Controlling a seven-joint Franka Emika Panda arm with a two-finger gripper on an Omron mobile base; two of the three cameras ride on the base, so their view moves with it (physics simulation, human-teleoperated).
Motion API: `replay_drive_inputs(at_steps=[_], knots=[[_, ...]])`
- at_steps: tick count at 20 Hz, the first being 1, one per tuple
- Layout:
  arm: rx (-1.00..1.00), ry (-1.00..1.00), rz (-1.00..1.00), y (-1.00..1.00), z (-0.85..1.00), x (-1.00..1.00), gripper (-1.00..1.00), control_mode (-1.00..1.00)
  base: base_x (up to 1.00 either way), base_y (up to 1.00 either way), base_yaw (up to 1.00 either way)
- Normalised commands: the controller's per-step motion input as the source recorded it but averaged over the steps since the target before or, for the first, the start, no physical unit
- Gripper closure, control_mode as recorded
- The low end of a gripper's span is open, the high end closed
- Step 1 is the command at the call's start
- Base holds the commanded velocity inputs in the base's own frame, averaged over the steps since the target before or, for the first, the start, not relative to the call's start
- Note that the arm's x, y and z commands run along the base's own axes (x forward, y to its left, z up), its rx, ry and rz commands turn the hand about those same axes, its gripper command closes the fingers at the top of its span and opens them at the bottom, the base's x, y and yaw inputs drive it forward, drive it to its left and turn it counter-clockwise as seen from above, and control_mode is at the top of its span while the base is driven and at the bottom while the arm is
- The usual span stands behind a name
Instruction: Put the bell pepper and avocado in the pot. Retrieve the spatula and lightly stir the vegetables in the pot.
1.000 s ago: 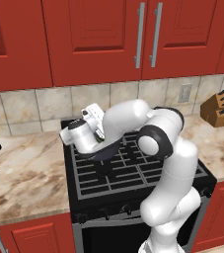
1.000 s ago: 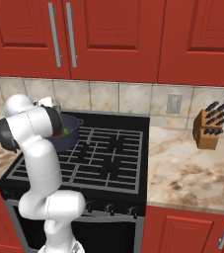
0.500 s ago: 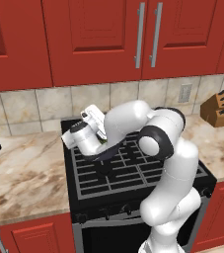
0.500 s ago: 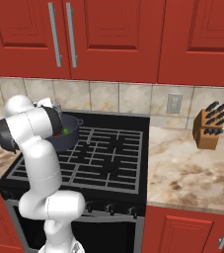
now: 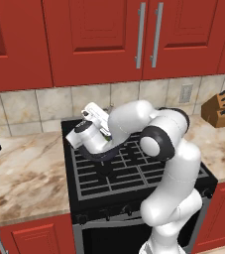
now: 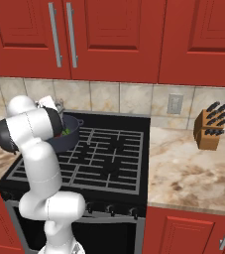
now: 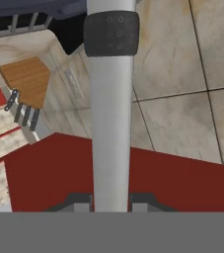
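Observation:
The dark grey-blue pot (image 6: 68, 140) stands on the stove's back left burner, and its wall also shows under my hand in the left base view (image 5: 100, 154). A green bit, the avocado (image 6: 65, 132), peeks over the rim. A red bit of the bell pepper shows inside the pot. My gripper (image 7: 111, 201) is shut on the spatula (image 7: 111, 123), a grey shaft with a dark end cap. The hand (image 5: 86, 130) hangs tilted just over the pot's mouth, close to the backsplash (image 6: 54, 105). The spatula's working end is hidden.
The black stove grates (image 5: 134, 171) spread to the right of the pot. A wooden knife block (image 6: 209, 130) stands on the right counter. Marble counter (image 5: 20, 173) lies left of the stove. Red cabinets hang above, and a tiled backsplash is close behind the hand.
The hand has shifted only slightly over the pot. The grip on the spatula is unchanged.

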Motion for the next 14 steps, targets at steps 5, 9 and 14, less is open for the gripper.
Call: replay_drive_inputs(at_steps=[5,9,14], knots=[[0.0,0.0,0.0,0.0,0.0,0.01,1.0,-1.0,0.0,0.0,0.0],[0.0,0.0,0.0,0.0,0.0,0.21,1.0,-1.0,0.0,0.0,0.0],[0.0,0.0,0.0,0.0,0.0,0.26,1.0,-1.0,0.0,0.0,0.0]])
